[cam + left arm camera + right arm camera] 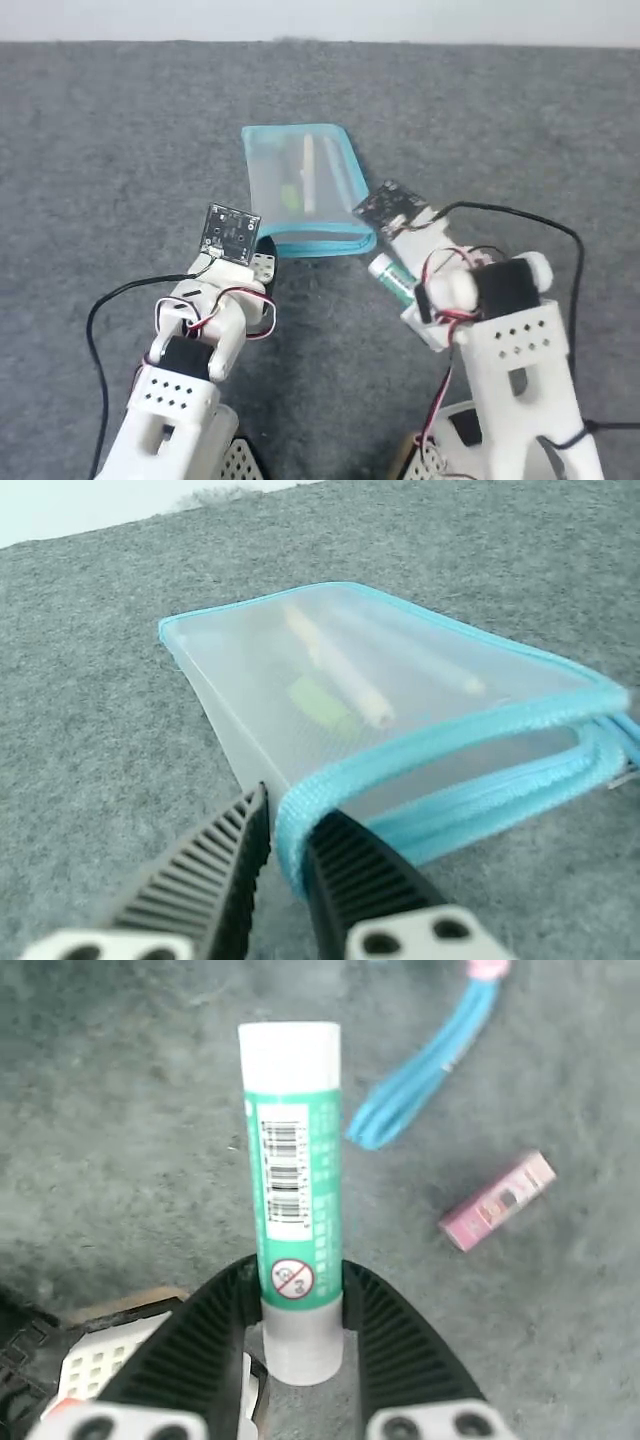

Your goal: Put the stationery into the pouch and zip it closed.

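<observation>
A translucent pouch (300,185) with light blue trim lies flat on the grey mat, its zip edge (450,745) toward the arms and gaping slightly. Inside it are pale sticks (335,670) and a small green item (320,702). My left gripper (290,825) is shut on the pouch's blue trim at its near left corner (265,250). My right gripper (295,1280) is shut on a green and white glue stick (292,1180), held just off the pouch's near right corner (392,278). A small pink eraser (497,1200) lies on the mat beside the pouch's blue cord (420,1085).
Grey mat (120,150) stretches wide to the left, right and far side of the pouch, up to a white wall. Cables loop around both arm bases near the front edge.
</observation>
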`<state>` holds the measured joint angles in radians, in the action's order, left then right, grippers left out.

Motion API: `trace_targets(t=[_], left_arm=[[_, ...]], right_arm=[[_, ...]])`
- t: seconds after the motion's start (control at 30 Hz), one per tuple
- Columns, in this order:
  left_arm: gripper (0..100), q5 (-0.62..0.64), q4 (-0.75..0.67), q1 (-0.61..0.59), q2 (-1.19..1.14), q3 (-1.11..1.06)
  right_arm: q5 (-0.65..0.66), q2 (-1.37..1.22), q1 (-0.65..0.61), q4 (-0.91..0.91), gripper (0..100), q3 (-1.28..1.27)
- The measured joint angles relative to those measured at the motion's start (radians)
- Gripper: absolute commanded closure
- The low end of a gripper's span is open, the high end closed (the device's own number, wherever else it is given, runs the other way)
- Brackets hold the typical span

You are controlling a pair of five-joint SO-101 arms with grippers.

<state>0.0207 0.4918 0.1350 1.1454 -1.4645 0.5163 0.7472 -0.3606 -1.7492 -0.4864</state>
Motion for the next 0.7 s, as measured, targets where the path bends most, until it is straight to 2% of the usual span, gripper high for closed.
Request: trace_targets(t=[0.3, 0.47, 0.7], left_arm=[[99, 0.0, -0.006, 0.003, 0.0, 0.0], [99, 0.0, -0.023, 0.003, 0.0, 0.0], [99, -0.015, -0.023, 0.005, 0.0, 0.0]], right_arm=[[-0.06, -0.044, -0.212, 0.054, 99.3, 0.0], [-0.11, -0.212, -0.226, 0.141, 99.3, 0.028], [-0.229, -0.488, -0.226, 0.149, 99.3, 0.247]])
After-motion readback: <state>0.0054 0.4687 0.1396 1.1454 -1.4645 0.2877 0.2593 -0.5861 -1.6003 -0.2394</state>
